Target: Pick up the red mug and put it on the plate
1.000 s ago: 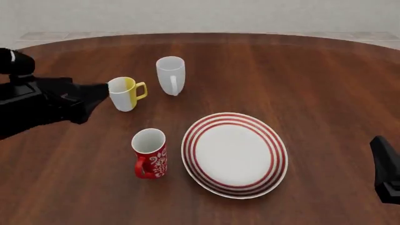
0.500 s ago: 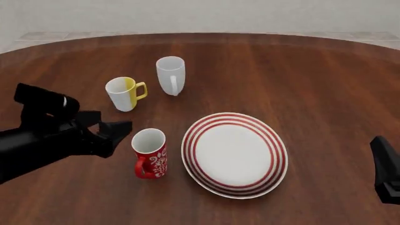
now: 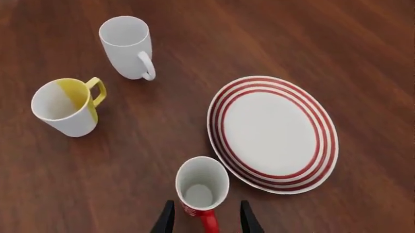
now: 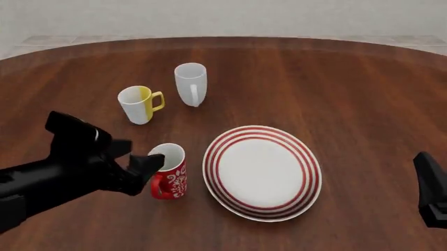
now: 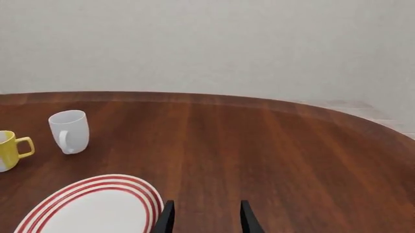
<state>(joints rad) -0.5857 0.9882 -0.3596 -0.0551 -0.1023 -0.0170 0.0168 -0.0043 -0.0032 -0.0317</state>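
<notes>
The red mug [image 4: 171,177] with a white pattern stands upright on the table, just left of the red-ringed white plate [image 4: 262,172]. My left gripper [image 4: 148,162] is at the mug's left side, close to its rim. In the left wrist view the mug [image 3: 202,184] is right in front of the open left gripper [image 3: 206,221], and its red handle lies between the two fingertips, untouched. The plate [image 3: 272,132] lies beside it. My right gripper [image 5: 206,218] is open and empty, low at the table's right side [image 4: 432,191], apart from the plate [image 5: 97,206].
A white-and-yellow mug [image 4: 140,104] and a plain white mug [image 4: 190,83] stand behind the red mug, toward the far left. They also show in the left wrist view as the yellow mug [image 3: 65,107] and the white mug [image 3: 128,47]. The brown wooden table [image 4: 349,94] is round.
My left arm has swung from beside the yellow mug toward me and right, down to the red mug. The right arm, mugs and plate have not moved.
</notes>
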